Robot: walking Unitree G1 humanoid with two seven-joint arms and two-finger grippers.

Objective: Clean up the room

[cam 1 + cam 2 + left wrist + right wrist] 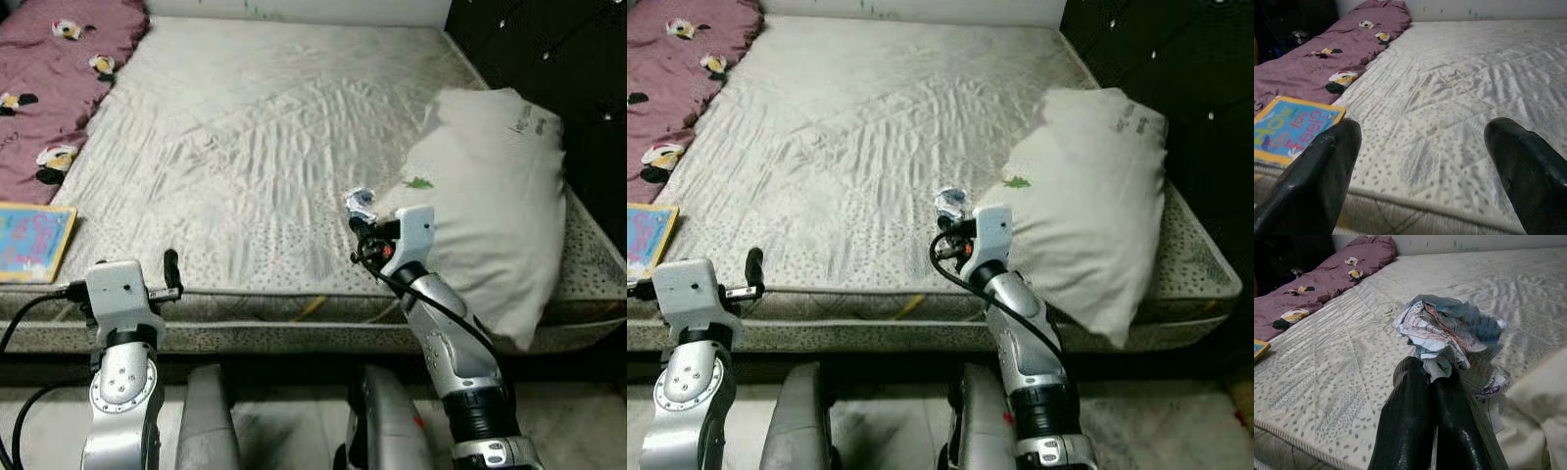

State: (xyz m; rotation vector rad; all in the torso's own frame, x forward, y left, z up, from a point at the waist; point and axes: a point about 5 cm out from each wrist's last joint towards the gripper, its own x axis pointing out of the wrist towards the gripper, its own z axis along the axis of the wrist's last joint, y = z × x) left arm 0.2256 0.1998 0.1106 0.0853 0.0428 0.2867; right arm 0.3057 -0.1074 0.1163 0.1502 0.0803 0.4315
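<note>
Right tool (1436, 377) clamped on crumpled white-and-blue printed paper wad (1444, 330), lifted well above the bare quilted cream mattress (265, 147).

The wad sits at the tips of the two black fingers (1410, 382), which are pressed together on its lower edge, so the litter is probably pinched there so it can be carried off the bed. From the head camera, the wad (360, 203) lies at about 4 o'clock of the mattress centre, just beside the large white pillow (490, 196) at the 3 o'clock edge. Left tool (1420, 147) hovers with fingers wide apart and empty over the near mattress edge, near the yellow-bordered blue picture book (1288, 128). A maroon blanket with penguin print (59, 78) lies at 10 o'clock.
</note>
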